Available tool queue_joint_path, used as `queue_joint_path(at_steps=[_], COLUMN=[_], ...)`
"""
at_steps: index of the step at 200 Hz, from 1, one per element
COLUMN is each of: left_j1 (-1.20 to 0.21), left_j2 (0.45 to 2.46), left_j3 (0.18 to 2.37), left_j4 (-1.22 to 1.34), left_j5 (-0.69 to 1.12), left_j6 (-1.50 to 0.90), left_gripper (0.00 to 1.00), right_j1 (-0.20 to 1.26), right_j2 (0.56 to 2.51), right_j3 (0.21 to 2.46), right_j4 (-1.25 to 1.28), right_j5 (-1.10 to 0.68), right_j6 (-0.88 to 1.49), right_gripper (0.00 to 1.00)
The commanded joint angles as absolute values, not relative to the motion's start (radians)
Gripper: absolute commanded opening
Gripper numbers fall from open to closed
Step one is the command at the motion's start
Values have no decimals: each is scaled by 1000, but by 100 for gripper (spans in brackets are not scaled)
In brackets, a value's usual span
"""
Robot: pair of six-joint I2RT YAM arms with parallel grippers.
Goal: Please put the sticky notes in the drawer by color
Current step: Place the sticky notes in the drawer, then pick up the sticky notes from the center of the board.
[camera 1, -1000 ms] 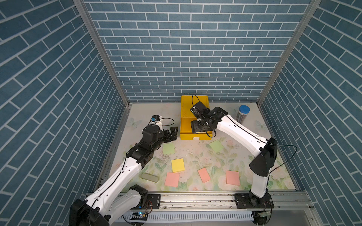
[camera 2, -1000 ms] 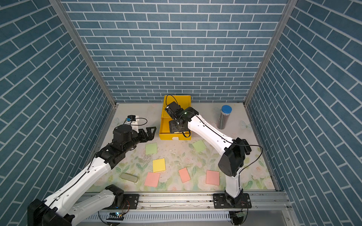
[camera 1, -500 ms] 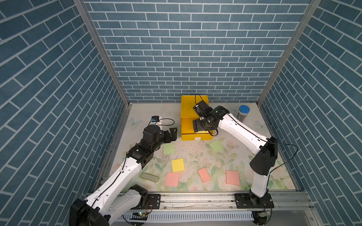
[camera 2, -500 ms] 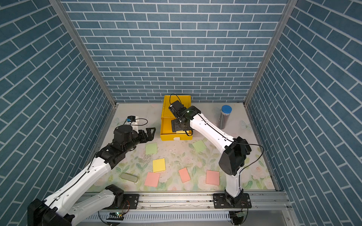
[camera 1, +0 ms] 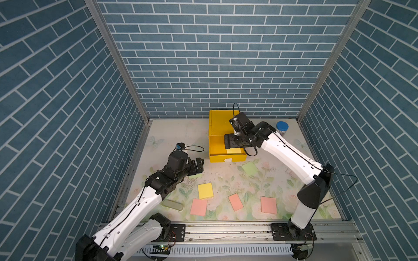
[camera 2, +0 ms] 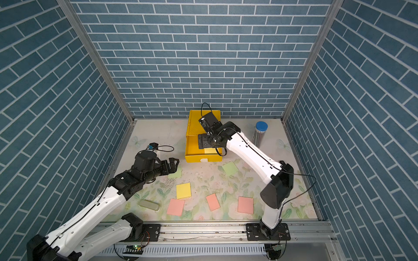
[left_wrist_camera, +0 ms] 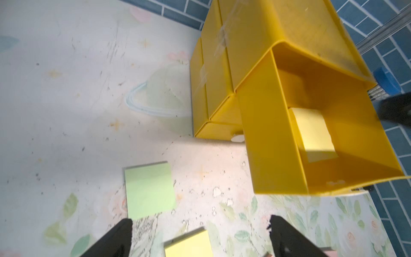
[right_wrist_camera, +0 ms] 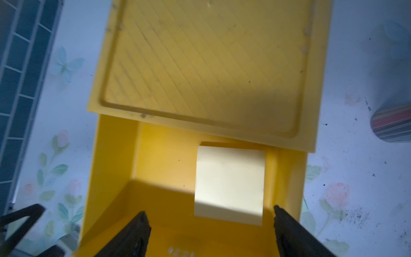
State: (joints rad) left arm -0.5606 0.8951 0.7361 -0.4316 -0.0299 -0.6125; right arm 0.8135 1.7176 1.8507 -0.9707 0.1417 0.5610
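Sticky notes [camera 1: 205,191], seemingly light, limp paper best pinched by an edge, sit in a blue brick-walled booth [camera 1: 226,67] on a scuffed flowered tabletop [camera 1: 181,135]. Six lie loose, and one yellow note [right_wrist_camera: 229,184] is inside the yellow cabinet [camera 1: 220,122], in its pulled-out top drawer [camera 1: 217,158]. Both claws gape empty: the right claw [right_wrist_camera: 209,211] above that drawer, the left claw [camera 2: 173,164] over a green note [left_wrist_camera: 149,189].

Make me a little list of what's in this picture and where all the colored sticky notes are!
Top drawer: pulled open
Yellow notes: one in the drawer, one on the table
Green notes: two, on the table
Pink notes: three, on the table
Right tool: open, empty, over the drawer
Left tool: open, empty, near a green note
Extras: grey-green case, blue-capped tube
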Motion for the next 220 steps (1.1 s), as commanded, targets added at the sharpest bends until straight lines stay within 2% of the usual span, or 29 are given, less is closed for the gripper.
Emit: queue_joint_path(at_steps=[1, 45, 78, 101, 120, 148, 176, 220], left_j1=[-654, -925, -1088, -1098, -1097, -1100, -1092, -1100], left_j2=[872, 1009, 1275, 1385, 1403, 1412, 1397, 1458], left_j3=[677, 610, 729, 745, 730, 741, 669, 704], left_j4=[-549, -530, -555, -525, -495, -601, -457, -491], left_j5=[-87, -283, -415, -394, -376, -443, -340, -386], left_j6=[-738, -926, -989, -989, -996, -1032, -1036, -1055], left_gripper=[100, 100, 100, 100, 100, 100, 100, 100], right_j1=[815, 763, 701, 677, 674, 674, 673, 672], right_j2=[1561, 1326, 1229, 1172, 1140, 1091, 1075, 1060], right_j3=[1774, 1480, 1336, 1270, 1225, 1135, 1089, 1074], right_j4=[-916, -819, -821, -815, -805, -792, -790, -792], right_j5=[134, 123, 96, 80, 58, 38, 36, 44], right_j6=[526, 529, 514, 510, 514, 523, 519, 515], right_gripper=[89, 89, 89, 89, 89, 89, 89, 90])
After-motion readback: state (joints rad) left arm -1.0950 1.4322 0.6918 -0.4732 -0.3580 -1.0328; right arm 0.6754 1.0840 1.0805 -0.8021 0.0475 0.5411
